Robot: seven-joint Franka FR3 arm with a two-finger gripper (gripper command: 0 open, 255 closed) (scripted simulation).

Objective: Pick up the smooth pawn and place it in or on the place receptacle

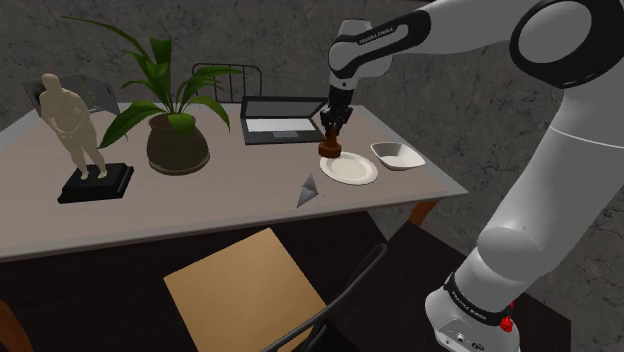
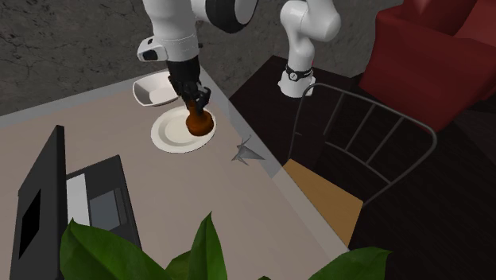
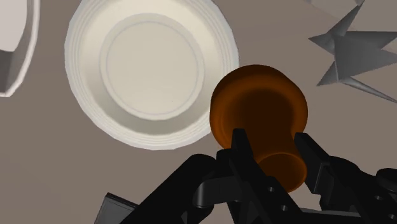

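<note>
A smooth brown pawn (image 3: 261, 114) hangs between my black fingers, base downward. My gripper (image 3: 275, 154) is shut on its upper part. In the shoulder view the pawn (image 1: 329, 149) hovers just above the far rim of a round white plate (image 1: 352, 170) on the grey table. In the second exterior view the pawn (image 2: 199, 122) sits over the plate's (image 2: 173, 135) right side, with the gripper (image 2: 193, 99) clasping it from above. From the wrist, the plate (image 3: 153, 63) lies beside the pawn's base, which overlaps its rim.
A white squarish bowl (image 1: 397, 155) lies close beside the plate. A grey folded paper crane (image 1: 310, 189) rests near the table's front edge. An open laptop (image 1: 280, 118), a potted plant (image 1: 176, 130) and a statuette (image 1: 80, 135) stand further along. A chair (image 1: 255, 290) is tucked below.
</note>
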